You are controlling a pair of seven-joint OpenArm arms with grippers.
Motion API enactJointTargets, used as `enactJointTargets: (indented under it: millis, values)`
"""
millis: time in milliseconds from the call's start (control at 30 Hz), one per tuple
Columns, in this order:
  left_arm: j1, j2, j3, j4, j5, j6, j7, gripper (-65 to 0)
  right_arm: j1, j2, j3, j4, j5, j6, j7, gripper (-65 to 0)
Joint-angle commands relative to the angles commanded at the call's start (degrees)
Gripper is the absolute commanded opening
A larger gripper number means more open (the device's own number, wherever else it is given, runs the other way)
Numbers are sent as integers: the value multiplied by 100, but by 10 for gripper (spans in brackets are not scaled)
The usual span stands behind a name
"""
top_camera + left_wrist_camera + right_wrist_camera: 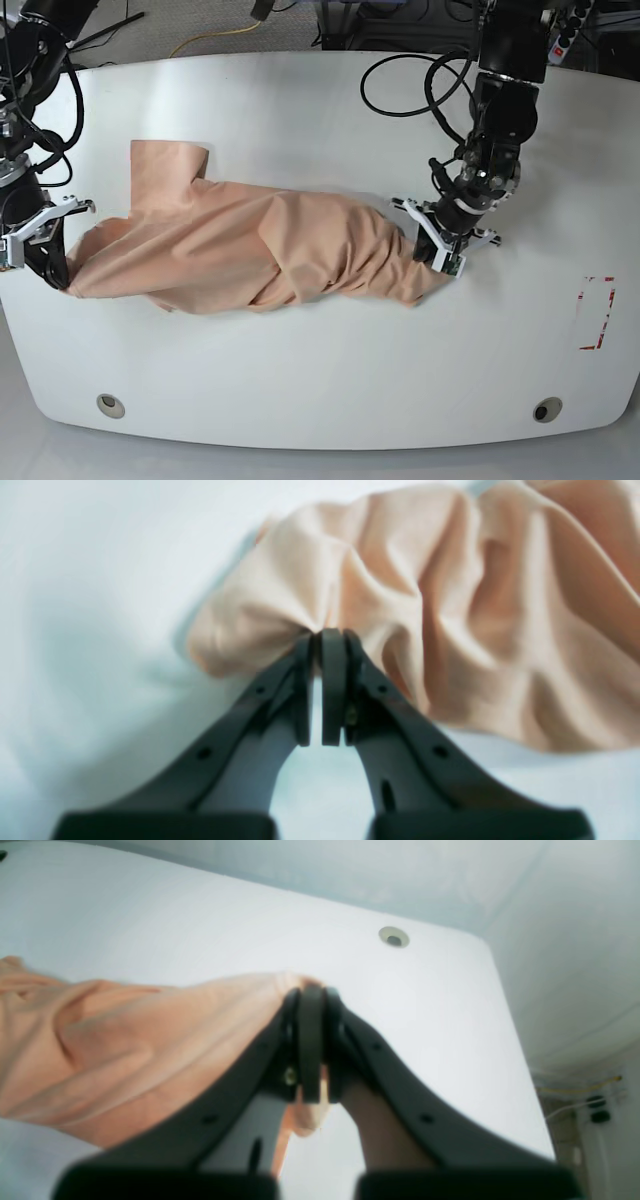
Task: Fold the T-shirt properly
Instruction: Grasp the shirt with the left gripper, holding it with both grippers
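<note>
While both pincers clamp bunched cloth at opposite ends, keep tension even. Left gripper (325,635) pinched tight on a gathered fold of the T-shirt (260,250); right gripper (311,992) likewise closed on an edge. Shirt twisted and rumpled across mid-table (320,390). Best to pull apart gently, level, flattening wrinkles before any fold.

There was one T-shirt (260,255) on one white table (330,380). Two robot arms were in view, each with one gripper: the left gripper (437,262) and the right gripper (55,275). The table had two round holes (111,405) near its front edge. One red mark (596,312) was on it.
</note>
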Motion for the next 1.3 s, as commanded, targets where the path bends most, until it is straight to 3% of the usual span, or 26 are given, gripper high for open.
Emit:
enactJointTargets:
  millis: [133,367,467,567,700,800,900,1000,1167,1300]
  values:
    - [695,-255,-527,888,0,-9,26,-635,44,-229,0,0,0,0,-237,-650]
    - [949,-255,-993,1635,9,-9,53,-632,501,-369,-369,-220,-9,-9,-255,-650]
    - [897,-255,-993,1635,0,-9,492,-618,607,-396,-396,-360,-9,-9,-255,-650]
    - [695,-246,-985,1565,0,-9,844,-515,607,-404,-396,-387,-9,-9,-255,-650]
    - [624,-237,-1002,1327,0,-9,923,-243,589,-475,-387,-396,-9,-9,-255,-650]
    - [607,-141,-1002,1134,0,-9,923,-122,580,-492,-387,-396,-9,-9,-255,-650]
    - [352,-132,-976,826,0,-105,949,-119,580,-501,-387,-396,-9,0,-255,-650]
    - [88,-123,-976,281,9,-519,949,-119,589,-510,-387,-396,-9,0,-255,-650]
    - [-396,-114,-923,-466,9,-615,949,-119,589,-519,-387,-396,-9,0,-255,-650]
    - [-756,-123,-492,-1037,9,-703,923,-119,589,-519,-387,-396,-9,0,-255,-650]
